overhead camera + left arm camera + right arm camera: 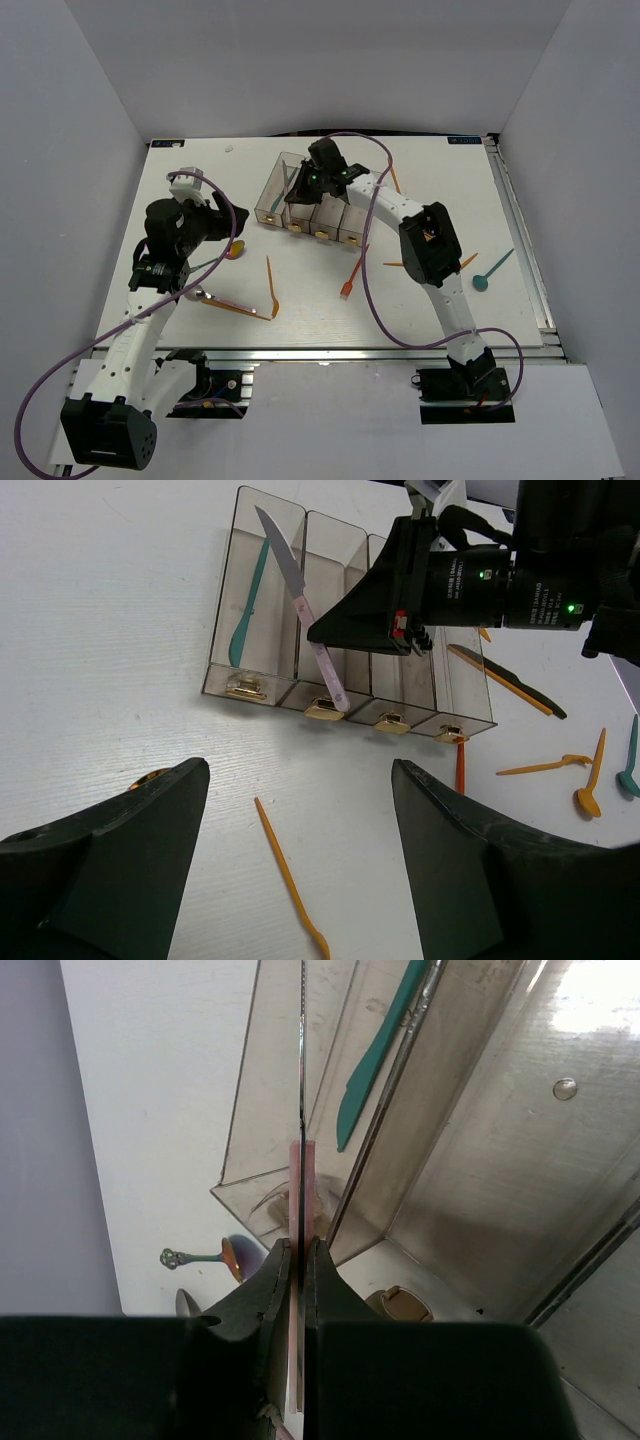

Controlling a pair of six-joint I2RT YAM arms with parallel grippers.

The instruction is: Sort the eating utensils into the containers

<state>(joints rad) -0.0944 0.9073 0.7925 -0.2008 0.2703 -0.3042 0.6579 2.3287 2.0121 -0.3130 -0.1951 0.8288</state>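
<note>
My right gripper (pixel 298 192) (pixel 297 1250) hangs over the containers (pixel 262 200) (pixel 420 695) (pixel 480 1160), shut on a knife (pixel 300 590) (pixel 301 1175) with a pink handle and a silver blade. The knife slants over the wall between the two leftmost bins. A teal utensil (pixel 248 605) (pixel 375 1055) lies in the leftmost bin. My left gripper (pixel 222 222) (pixel 300 870) is open above the table to the left of the bins, with a thin orange utensil (pixel 285 880) on the table between its fingers, untouched.
Loose on the table are an orange fork (pixel 349 278), two orange pieces (pixel 270 285) (pixel 235 305), an iridescent spoon (pixel 233 250), a teal spoon (pixel 493 270) and more orange utensils (pixel 590 775) on the right. Purple cables (pixel 368 290) loop over the table.
</note>
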